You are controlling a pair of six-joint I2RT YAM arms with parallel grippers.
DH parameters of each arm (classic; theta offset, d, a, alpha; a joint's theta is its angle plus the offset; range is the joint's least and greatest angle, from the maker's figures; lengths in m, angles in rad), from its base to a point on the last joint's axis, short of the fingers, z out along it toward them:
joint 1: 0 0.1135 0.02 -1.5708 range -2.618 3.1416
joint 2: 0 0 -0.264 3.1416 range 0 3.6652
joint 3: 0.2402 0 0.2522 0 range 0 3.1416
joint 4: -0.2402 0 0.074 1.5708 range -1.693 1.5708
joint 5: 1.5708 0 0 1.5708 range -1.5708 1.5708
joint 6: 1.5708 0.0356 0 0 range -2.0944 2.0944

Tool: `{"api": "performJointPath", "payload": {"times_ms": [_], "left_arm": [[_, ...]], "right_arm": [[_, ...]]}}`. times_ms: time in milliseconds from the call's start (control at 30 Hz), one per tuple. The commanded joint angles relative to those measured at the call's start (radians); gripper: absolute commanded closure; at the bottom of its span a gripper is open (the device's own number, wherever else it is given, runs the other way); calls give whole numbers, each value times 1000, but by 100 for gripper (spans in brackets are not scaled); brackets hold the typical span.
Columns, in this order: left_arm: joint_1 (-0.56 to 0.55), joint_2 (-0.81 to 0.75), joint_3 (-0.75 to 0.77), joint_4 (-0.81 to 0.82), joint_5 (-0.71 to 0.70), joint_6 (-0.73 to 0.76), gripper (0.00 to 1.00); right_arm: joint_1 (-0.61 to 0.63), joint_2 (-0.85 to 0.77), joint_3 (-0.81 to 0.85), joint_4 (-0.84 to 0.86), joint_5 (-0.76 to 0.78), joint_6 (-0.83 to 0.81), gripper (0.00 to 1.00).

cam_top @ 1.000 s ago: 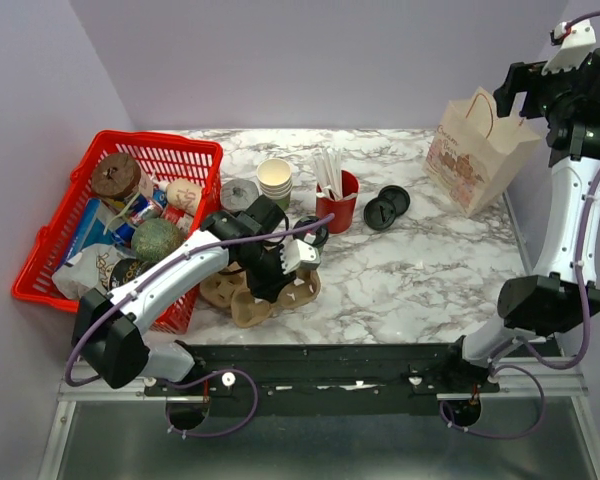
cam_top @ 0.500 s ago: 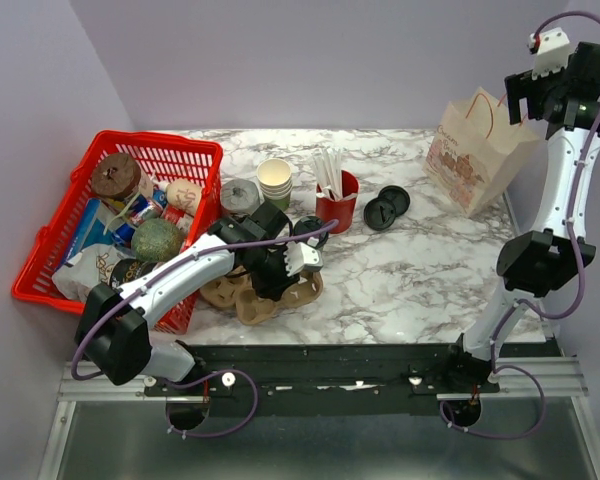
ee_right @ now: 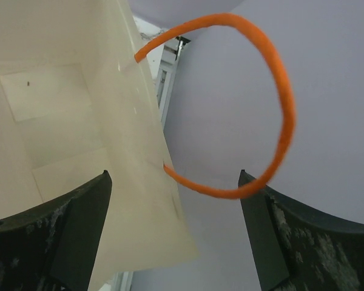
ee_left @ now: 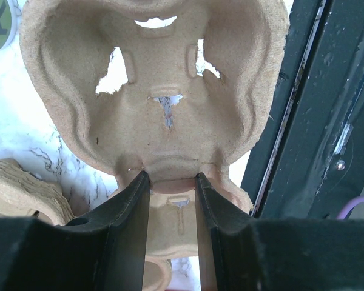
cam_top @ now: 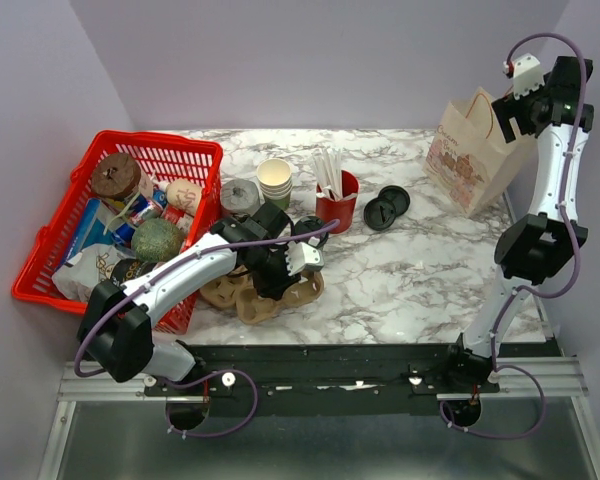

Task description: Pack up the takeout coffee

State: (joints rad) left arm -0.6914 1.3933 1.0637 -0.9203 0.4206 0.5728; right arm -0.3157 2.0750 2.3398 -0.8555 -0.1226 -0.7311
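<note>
Where the marble desk (cam_top: 410, 270) runs to its left edge sits a red basket (cam_top: 185, 150) of groceries. At the far right corner stands the paper bag (cam_top: 470, 155). The right gripper (ee_right: 173, 179) hangs over its mouth, fingers wide apart and holding nothing, with the orange handle (ee_right: 282, 103) showing between them. Near the front edge, left of centre, lies a pulp cup tray (ee_left: 164, 79), and the left gripper (ee_left: 173, 182) is clamped on its middle ridge. The coffee cup (cam_top: 310, 228), black-lidded, stands just behind that gripper beside the red cup of straws (cam_top: 337, 208), partly hidden by the arm. The step in hand looks like readying tray and bag. Next, I judge, the tray must be set flat and released so the coffee can be gripped and seated in a pocket.
</note>
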Motion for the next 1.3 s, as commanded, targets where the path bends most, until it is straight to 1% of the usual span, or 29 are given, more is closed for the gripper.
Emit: {"api": "performJointPath", "payload": {"times_ms": [0,200,233,300,333,400,467,533,633,667,700,733,833,867,900,1067,1200,1267], "left_arm": [[-7,9,16,-3,-16,10,99],[-5,13,18,-8,-13,-4,98],[-7,13,18,-9,-13,-4,98],[-5,13,18,-9,-11,-2,98],[-5,13,18,-8,-9,-4,98],[-5,15,16,-5,-8,-4,98],[-7,13,15,-5,-6,-4,98],[-5,13,12,-3,-8,-4,98],[-7,10,9,1,-9,-5,98],[-5,9,7,1,-8,-7,98],[-5,7,5,3,-8,-7,98],[-5,6,4,5,-8,-8,98],[-7,3,2,12,-6,-8,98],[-7,1,2,11,-8,-8,98],[-5,1,2,14,-8,-7,98],[-7,-7,1,14,-11,-4,98],[-7,-23,-2,2,-5,4,98],[-5,-43,-4,1,13,10,98]], "right_arm": [[-3,42,30,-24,32,-60,8],[-5,57,36,-63,3,-77,20],[-5,57,33,-69,-5,-76,25],[-5,54,30,-85,-20,-79,30],[-3,45,12,-85,-25,-85,34],[-3,34,-10,-83,-26,-91,37],[-3,25,-23,-88,-28,-100,44],[-3,20,-22,-105,-29,-106,55],[-3,2,-36,-117,-28,-111,58],[-3,-16,-54,-116,-26,-111,64],[-3,-27,-66,-116,-29,-113,66],[-3,-38,-79,-113,-29,-113,73],[-3,-87,-131,-99,-31,-116,84],[-3,-101,-148,-96,-32,-116,95],[-5,-127,-160,-86,-35,-114,99],[-3,-202,-221,-83,-69,-108,99],[-3,-279,-240,-135,-132,-113,99],[-3,-343,-290,-146,-155,-125,99]]}}
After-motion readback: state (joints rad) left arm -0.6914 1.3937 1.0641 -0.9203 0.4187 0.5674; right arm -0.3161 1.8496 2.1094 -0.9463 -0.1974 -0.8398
